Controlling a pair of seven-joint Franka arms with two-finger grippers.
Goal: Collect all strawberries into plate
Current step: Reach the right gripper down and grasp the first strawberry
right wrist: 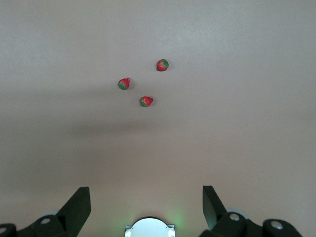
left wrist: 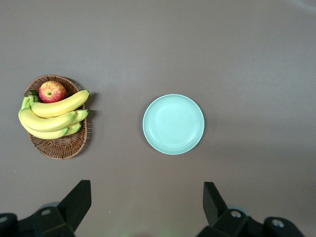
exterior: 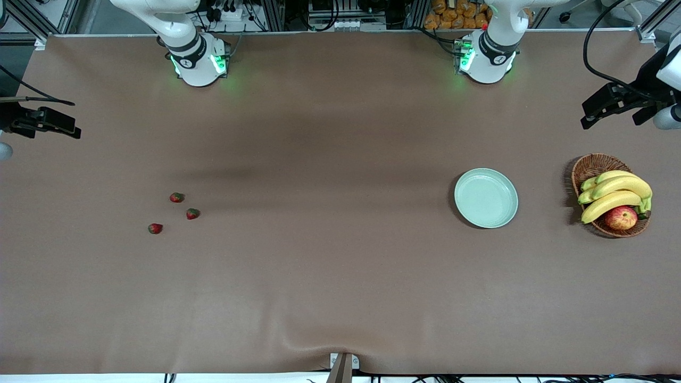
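Note:
Three tiny red strawberries lie loose on the brown table toward the right arm's end: one [exterior: 177,197], one [exterior: 192,214] and one [exterior: 155,229] nearest the front camera. They also show in the right wrist view [right wrist: 146,101], [right wrist: 124,83], [right wrist: 162,64]. The pale mint-green plate [exterior: 486,198] sits empty toward the left arm's end and also shows in the left wrist view [left wrist: 173,124]. My right gripper [exterior: 66,127] [right wrist: 145,200] is open and empty, high over the table's end, apart from the berries. My left gripper [exterior: 590,114] [left wrist: 145,197] is open and empty, high above the plate and basket area.
A brown wicker basket [exterior: 590,167] [left wrist: 61,145] with bananas [exterior: 614,194] and a red-yellow apple [exterior: 621,217] stands beside the plate, at the left arm's end. The two arm bases [exterior: 199,61] [exterior: 485,58] stand along the table's back edge.

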